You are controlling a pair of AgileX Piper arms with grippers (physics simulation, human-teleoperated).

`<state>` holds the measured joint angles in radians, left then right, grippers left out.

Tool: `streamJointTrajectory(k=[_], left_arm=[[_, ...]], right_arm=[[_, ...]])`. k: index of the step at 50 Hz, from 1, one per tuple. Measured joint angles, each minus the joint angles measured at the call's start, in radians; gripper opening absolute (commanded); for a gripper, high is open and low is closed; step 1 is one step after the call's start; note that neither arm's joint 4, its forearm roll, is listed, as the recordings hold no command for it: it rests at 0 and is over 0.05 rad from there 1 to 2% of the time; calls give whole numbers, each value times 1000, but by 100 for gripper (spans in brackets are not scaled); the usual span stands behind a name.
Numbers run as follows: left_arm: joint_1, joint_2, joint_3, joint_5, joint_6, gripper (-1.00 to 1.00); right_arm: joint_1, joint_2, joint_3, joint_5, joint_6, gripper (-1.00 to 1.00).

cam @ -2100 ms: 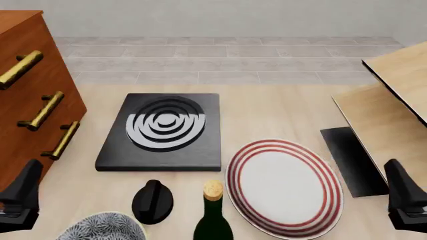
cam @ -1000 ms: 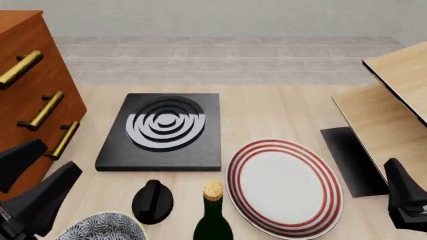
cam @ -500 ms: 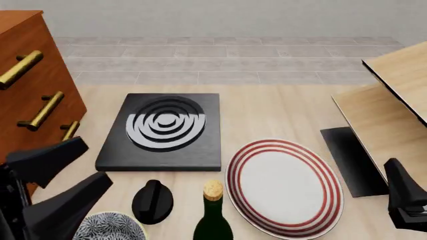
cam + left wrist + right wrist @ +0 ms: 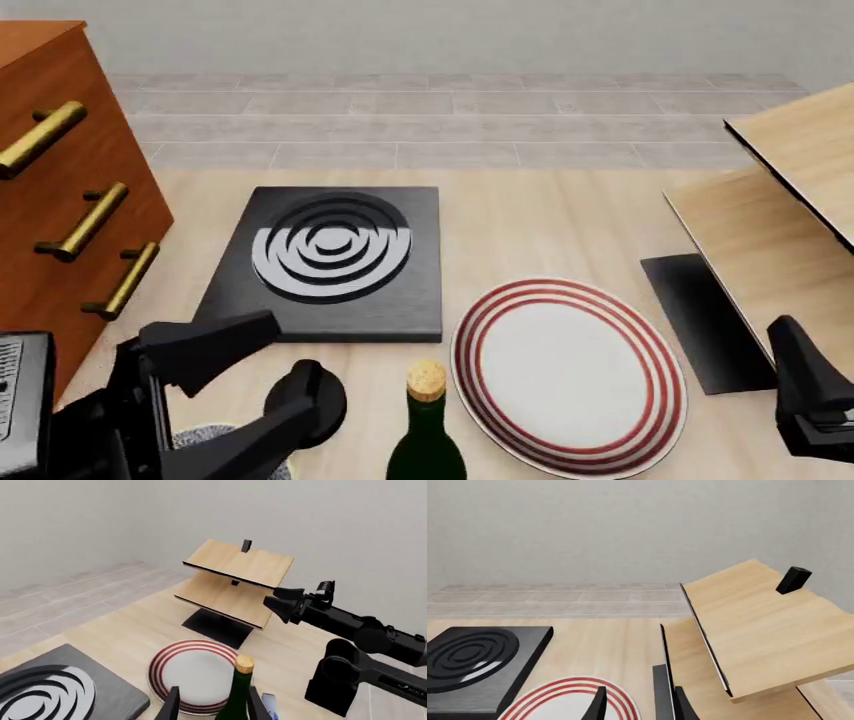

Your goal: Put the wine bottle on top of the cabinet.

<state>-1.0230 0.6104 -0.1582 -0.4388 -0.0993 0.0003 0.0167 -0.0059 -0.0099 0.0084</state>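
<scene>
- Wine bottle [image 4: 426,435] business opens with the cabinet [image 4: 60,190], standing at the table's far left, its top bare of any bottle.
- Left gripper [image 4: 254,380] is spread wide, aimed at the bottle at the near edge beside the striped plate [image 4: 567,372]; the approach looks underway.
- Next: close round the body below the neck.
- Right gripper [image 4: 810,400] is parked; I can't tell its state.

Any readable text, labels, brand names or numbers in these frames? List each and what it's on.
None can be read.
Wine bottle: only the cork top and dark neck show; no label in view.
Red-striped plate, black burner plate, cabinet: no lettering visible.
Left gripper: plain black, no markings.
</scene>
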Motion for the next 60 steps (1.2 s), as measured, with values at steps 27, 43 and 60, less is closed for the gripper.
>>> streamJointTrajectory(k=[27,43,60], left_arm=[[-121,441,24,-362,54,100],[-136,702,8,-553,75,100],[-137,851,-13,-642,85,100]], right_arm=[[0,3,-2,-1,0,100],[0,1,-3,1,0,100],[0,1,-3,2,0,100]])
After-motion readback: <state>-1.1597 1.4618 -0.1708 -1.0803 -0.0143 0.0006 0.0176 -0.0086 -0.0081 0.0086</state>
